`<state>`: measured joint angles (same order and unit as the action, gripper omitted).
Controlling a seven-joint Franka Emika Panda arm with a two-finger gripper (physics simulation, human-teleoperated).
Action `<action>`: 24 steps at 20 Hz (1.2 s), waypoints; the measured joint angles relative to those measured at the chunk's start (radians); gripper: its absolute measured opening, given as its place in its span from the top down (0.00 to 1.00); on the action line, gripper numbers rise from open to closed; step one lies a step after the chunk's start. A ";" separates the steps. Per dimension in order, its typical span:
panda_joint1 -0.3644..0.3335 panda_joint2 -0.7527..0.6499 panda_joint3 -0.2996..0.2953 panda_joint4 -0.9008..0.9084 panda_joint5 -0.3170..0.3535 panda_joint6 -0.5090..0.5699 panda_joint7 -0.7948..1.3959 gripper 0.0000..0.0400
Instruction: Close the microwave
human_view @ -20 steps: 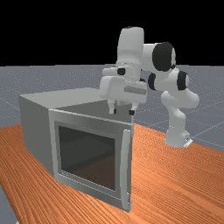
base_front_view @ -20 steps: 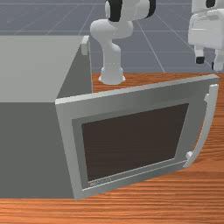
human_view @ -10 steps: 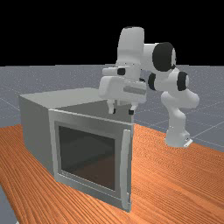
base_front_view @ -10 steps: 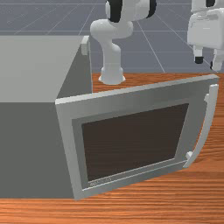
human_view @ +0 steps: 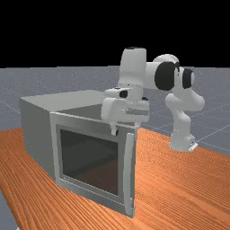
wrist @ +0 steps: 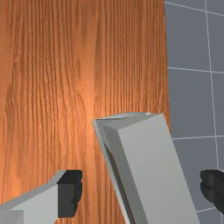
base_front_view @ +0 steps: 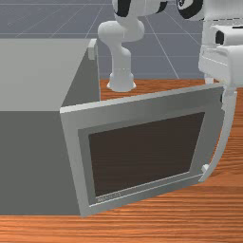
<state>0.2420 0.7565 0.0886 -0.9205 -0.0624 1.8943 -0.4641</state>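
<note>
In the front view my gripper (base_front_view: 217, 88) is at the upper free corner of the microwave door (base_front_view: 142, 105), beside the top of the curved handle (base_front_view: 224, 137). One finger is on the door's outer side; the other is partly hidden behind its top edge. The wrist view has the gripper (wrist: 141, 190) open, the door's edge (wrist: 153, 170) between its fingers, a gap on either side. The door stands swung out from the grey microwave body (base_front_view: 33, 161). In the far view a black fingertip (human_view: 115, 132) shows against the door's upper frame.
The wooden table (base_front_view: 156, 220) extends under and around the microwave. The arm's base (human_view: 182, 141) stands behind the door, at the far view's right. Past the table's edge, the wrist view has grey tiled floor (wrist: 192, 100).
My hand has come down from above to the door's upper free corner, where its fingers now straddle the edge. The door and the microwave body have not moved.
</note>
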 joint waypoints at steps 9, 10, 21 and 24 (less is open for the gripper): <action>-0.041 -0.260 0.030 -0.468 0.047 0.212 -0.034 0.00; -0.044 -0.310 0.031 -0.546 0.050 0.242 -0.031 0.00; -0.098 -0.830 0.026 -1.254 0.079 0.453 0.057 0.00; -0.113 -0.890 0.003 -1.338 0.095 0.524 -0.002 0.00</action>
<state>0.1287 -0.1331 0.0916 -2.2589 0.0326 2.4180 -0.4660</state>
